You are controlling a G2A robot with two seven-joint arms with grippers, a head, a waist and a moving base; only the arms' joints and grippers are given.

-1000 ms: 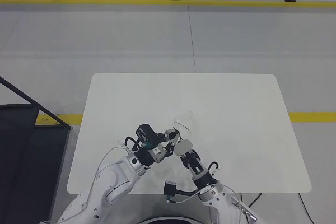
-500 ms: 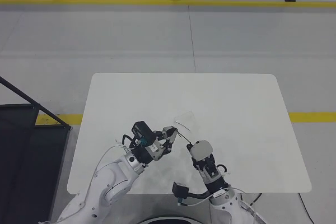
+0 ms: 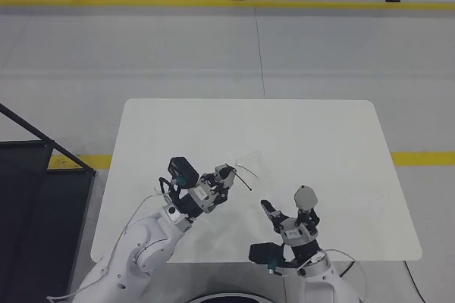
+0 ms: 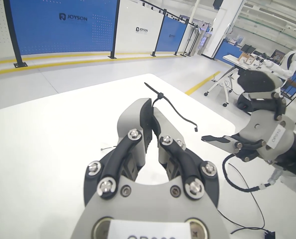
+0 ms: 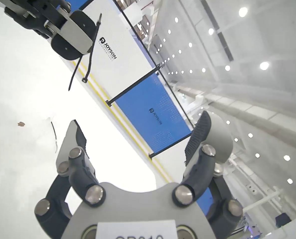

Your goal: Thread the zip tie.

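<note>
The left end effector [image 4: 151, 111] is clamped on the zip tie [image 4: 159, 96]; its free end points toward the right end effector [image 5: 138, 125], spread apart nearby.

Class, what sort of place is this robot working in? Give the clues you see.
Probably an industrial hall or robot test floor: yellow floor lines, blue partition panels and rows of ceiling lights.

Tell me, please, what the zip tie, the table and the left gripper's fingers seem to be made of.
The zip tie: probably nylon plastic, black, thin, bending in a smooth curve. The table: white, smooth, matte, perhaps laminate; unsure. The left gripper fingers: grey brushed-looking metal shells with black ribbed pads, likely rubber.
</note>
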